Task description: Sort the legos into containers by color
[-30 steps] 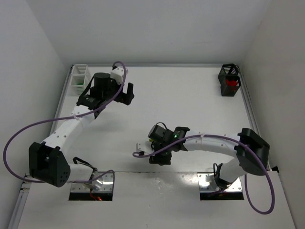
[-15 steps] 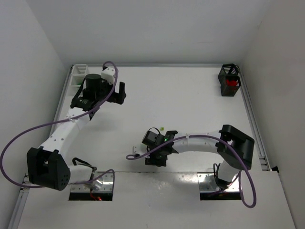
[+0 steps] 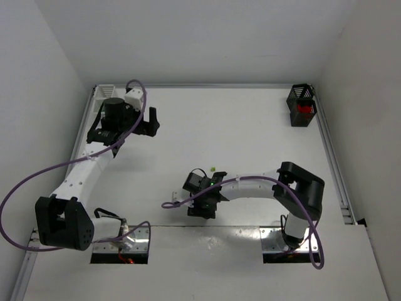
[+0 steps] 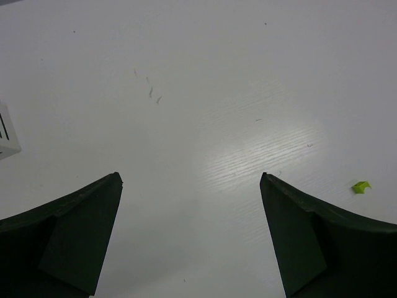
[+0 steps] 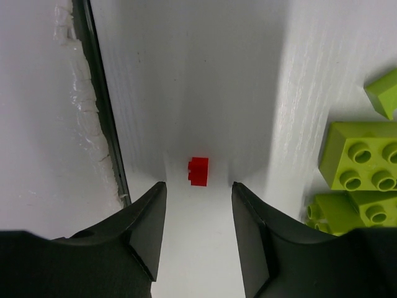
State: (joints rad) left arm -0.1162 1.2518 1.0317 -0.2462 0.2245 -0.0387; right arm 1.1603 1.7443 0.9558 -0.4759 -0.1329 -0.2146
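Far to the left of the black bin, our left gripper has swung further away from it over the past second. It now sits just beside the white bin in the opposite far corner. Its jaws are spread wide and hold nothing. The left wrist view shows only bare table between the fingers, with one lime bit off to the side.

Our right gripper is near the front edge, well apart from the black bin. It too has slid further from that bin as its elbow folded in. Its jaws stand partly apart and grip nothing, and a red brick lies just ahead of the gap. Lime bricks sit beside it. The black bin shows red inside.
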